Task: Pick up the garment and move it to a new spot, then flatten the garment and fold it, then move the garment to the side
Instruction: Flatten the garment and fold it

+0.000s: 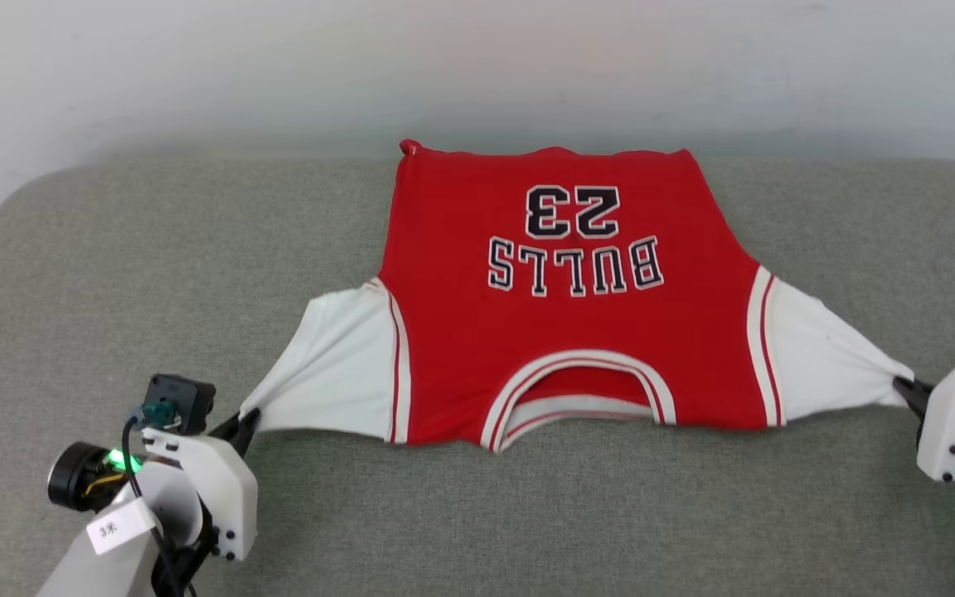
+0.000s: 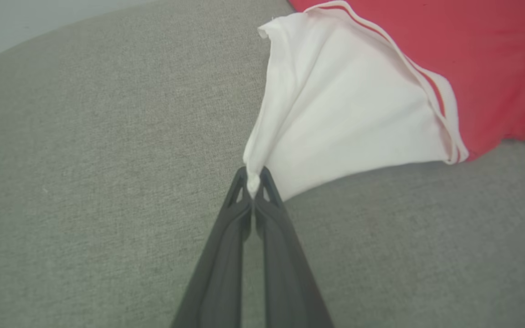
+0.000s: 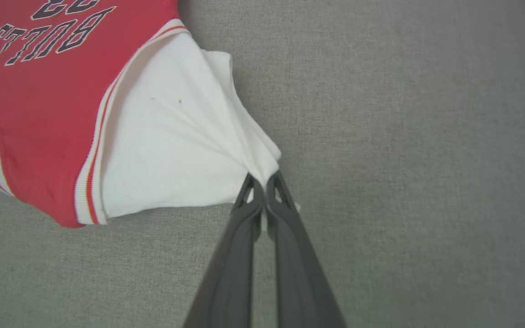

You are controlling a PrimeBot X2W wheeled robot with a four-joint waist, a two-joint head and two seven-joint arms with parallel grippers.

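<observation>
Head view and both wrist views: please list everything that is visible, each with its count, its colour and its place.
jersey: 1, red with dark lettering, flat at the middle of the surface, collar toward the robot
sleeves: 2, white, at the jersey's two sides, stretched outward
surface: 1, grey fabric, under the jersey
wall: 1, white, behind the surface
left tool: 1, dark fingers, lower left, shut on a sleeve tip
right tool: 1, dark fingers, right edge, shut on the other sleeve tip
</observation>
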